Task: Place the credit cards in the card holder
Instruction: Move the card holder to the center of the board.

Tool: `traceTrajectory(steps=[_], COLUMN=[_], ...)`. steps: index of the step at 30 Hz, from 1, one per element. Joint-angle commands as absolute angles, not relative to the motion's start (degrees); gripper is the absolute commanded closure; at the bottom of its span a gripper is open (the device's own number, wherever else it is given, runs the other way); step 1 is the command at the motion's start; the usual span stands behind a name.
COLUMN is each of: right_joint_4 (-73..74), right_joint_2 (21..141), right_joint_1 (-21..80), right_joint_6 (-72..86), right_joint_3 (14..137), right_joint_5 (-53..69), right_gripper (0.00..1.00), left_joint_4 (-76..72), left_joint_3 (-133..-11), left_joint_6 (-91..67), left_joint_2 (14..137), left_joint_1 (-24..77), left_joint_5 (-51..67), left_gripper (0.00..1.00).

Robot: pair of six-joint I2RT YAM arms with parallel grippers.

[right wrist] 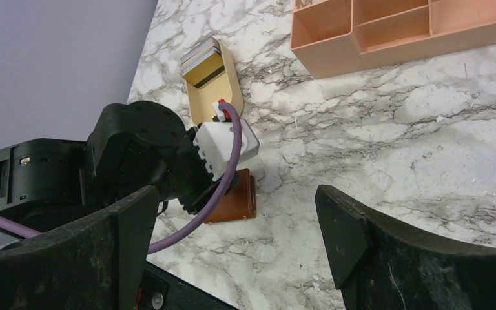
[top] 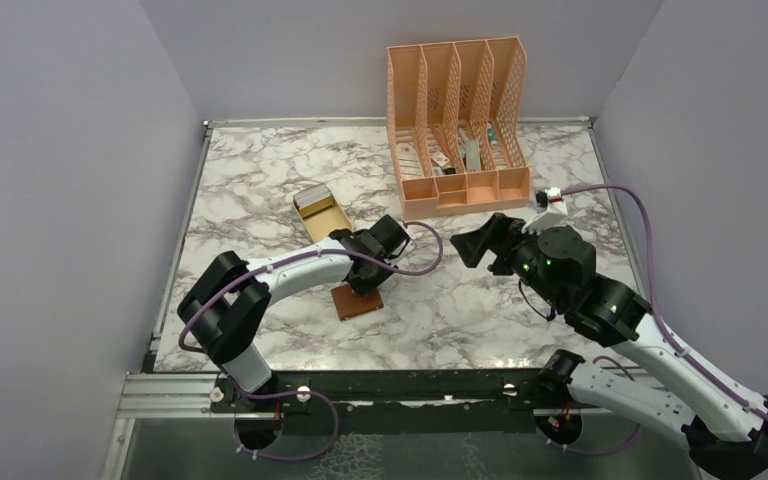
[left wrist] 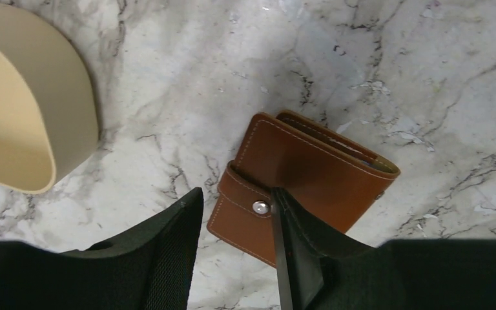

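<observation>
Left jaws half-closed astride the snap-tab edge of the shut wallet (left wrist: 310, 171) flat on bench (left wrist: 135, 97), grip cannot be told; right jaws released, aloft; cards (right wrist: 201, 55) in tray (right wrist: 232, 84) beyond left jaws.

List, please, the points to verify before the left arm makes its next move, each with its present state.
1. Card holder lies flat on the table: ok.
2. Card holder open for loading: not ok; the snap tab is fastened.
3. Left claw straddles the snap tab: ok.
4. Left claw has a firm grip on the tab: cannot tell.
5. Right claw open and empty: ok.
6. Credit cards stacked at one end of the beige tray, with nothing on top: ok.
</observation>
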State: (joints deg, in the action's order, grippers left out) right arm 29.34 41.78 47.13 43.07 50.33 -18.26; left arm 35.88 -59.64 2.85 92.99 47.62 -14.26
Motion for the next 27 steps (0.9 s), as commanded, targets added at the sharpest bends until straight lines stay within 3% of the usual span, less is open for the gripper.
traceTrajectory(steps=[1,18,23,27], right_joint_4=[29.40,29.53,30.05,30.04], right_joint_2=[41.48,42.28,42.36,41.95], right_joint_1=[47.02,47.02,47.02,47.04], right_joint_6=[42.23,41.90,42.07,42.34], right_joint_3=[50.79,50.24,49.97,49.14], right_joint_5=[-20.76,-21.55,-21.63,-21.59], right_gripper=[0.08,0.08,0.08,0.10], left_joint_4=[33.30,33.72,34.03,33.97], left_joint_3=[-58.37,-56.70,-56.73,-57.06], left_joint_6=[5.62,7.46,6.89,6.14], left_joint_2=[93.21,95.67,96.34,96.25], left_joint_1=[47.81,47.81,47.81,47.94], left_joint_5=[-6.43,-10.05,-10.20,-9.65], left_gripper=[0.53,0.55,0.67,0.85])
